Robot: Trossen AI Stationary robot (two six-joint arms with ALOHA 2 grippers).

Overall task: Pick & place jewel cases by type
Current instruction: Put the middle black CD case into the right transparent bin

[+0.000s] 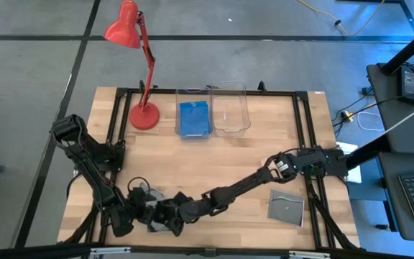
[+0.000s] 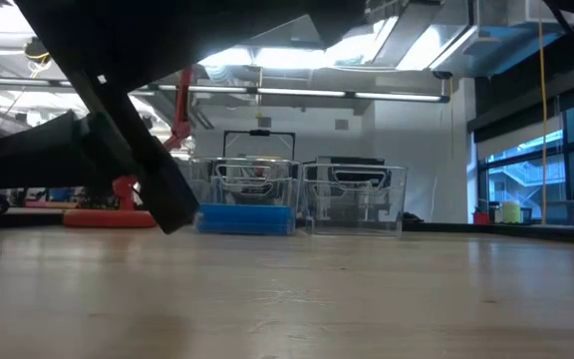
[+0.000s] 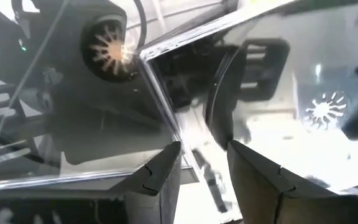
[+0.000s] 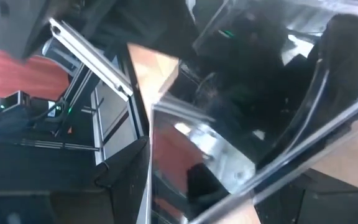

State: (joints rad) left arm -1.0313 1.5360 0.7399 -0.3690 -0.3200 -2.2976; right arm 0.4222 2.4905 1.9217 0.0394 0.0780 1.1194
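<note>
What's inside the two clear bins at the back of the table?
The left bin holds blue jewel cases; how many are stacked cannot be counted, since the top one covers any beneath. The right bin looks empty.

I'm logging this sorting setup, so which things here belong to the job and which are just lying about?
Job: blue jewel cases in the left clear bin; empty right clear bin; grey jewel case; another at the left gripper and right gripper.
Lying about: red lamp.
</note>
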